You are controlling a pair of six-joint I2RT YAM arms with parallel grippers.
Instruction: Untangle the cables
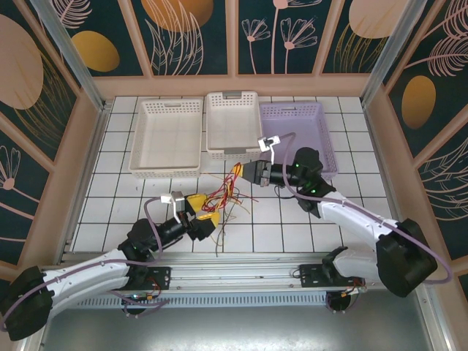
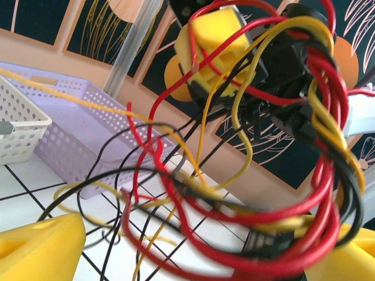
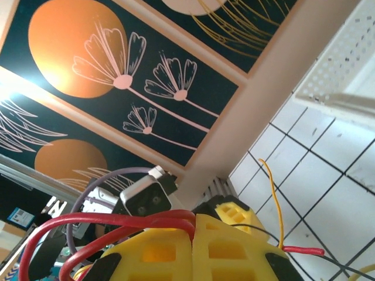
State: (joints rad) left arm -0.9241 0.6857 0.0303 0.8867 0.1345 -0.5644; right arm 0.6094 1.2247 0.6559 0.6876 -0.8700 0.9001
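Desk (image 1: 110, 201): white square tiles, dark grout lines, evenly lit.
Back wall (image 1: 292, 36): dark teal panels with pale flower outlines and orange discs, framed in light wood.
Wooden ledge (image 1: 234, 85): along the desk's far edge.
Left wall (image 1: 29, 110), right wall (image 1: 439, 110): same pattern.
Aluminium posts (image 1: 64, 44): at far corners.
Metal rail (image 1: 241, 272): along near edge.

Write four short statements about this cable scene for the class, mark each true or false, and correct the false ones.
1. A white basket, a narrower white basket and a lilac basket stand at the far side of the table. True.
2. The lilac basket is the leftmost. False: it is the rightmost.
3. The cables lie inside a basket. False: they are tangled over the tiles between the left tool and the right tool.
4. The right tool's fingers are pressed together. True.
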